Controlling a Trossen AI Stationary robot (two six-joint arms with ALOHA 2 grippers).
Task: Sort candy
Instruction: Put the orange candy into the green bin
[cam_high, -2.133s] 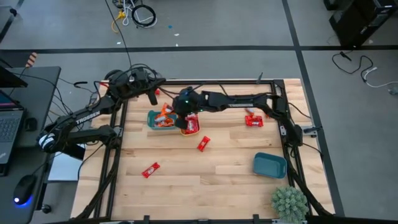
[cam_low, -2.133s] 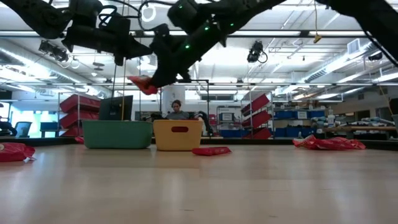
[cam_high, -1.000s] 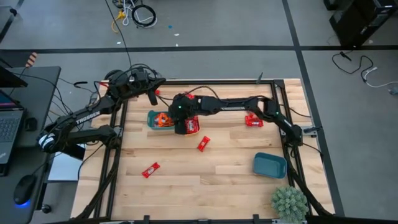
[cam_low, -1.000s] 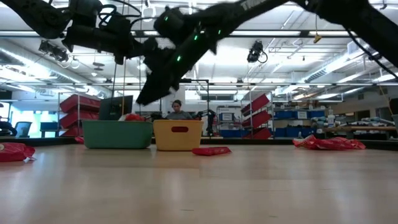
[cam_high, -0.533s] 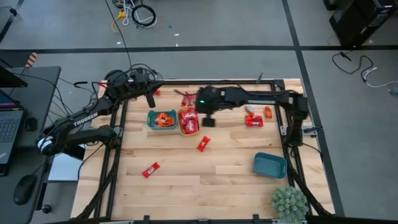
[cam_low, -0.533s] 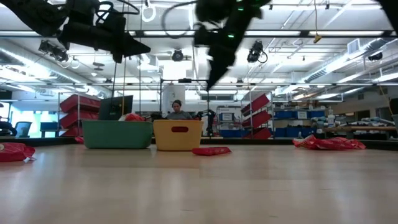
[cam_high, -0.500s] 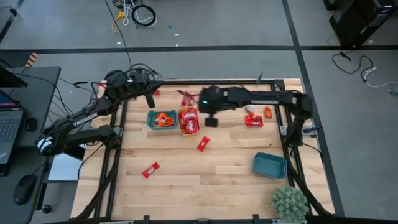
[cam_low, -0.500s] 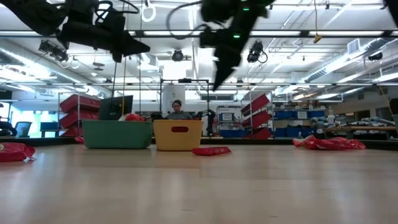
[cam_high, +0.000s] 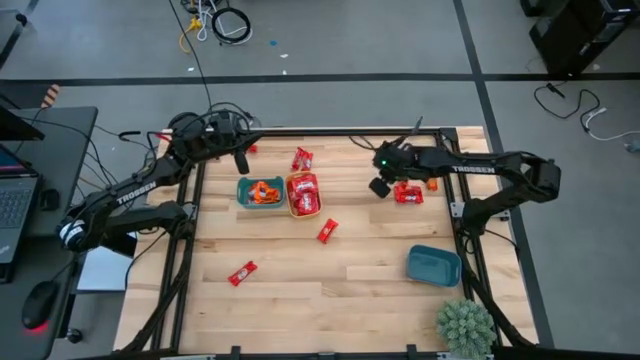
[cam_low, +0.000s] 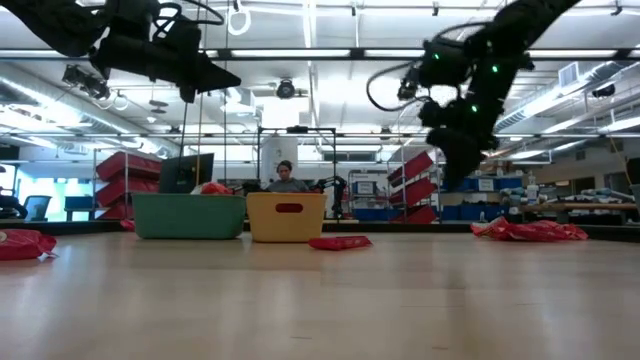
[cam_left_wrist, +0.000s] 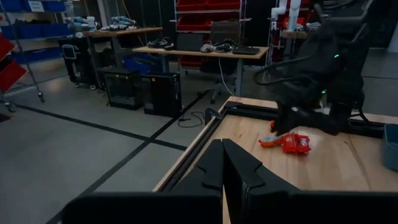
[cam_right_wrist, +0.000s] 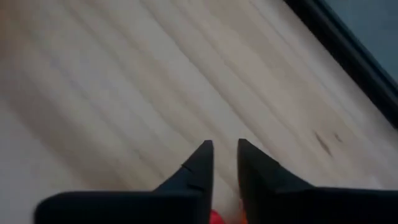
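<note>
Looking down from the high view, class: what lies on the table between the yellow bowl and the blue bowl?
One red candy lies between the yellow bowl and the blue bowl, nearer the yellow one; the remaining stretch is bare wood, as the high view shows.

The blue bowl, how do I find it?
Look at the wooden table from above. The blue bowl sits alone near the spiky green plant, on the right arm's side. Unlike the teal bowl and yellow bowl, it holds no candy.

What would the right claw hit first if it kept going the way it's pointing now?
Probably bare wooden table: the right claw angles down at open boards. The red candy pile lies beside it, likely off its line, though depth is unclear.
</note>
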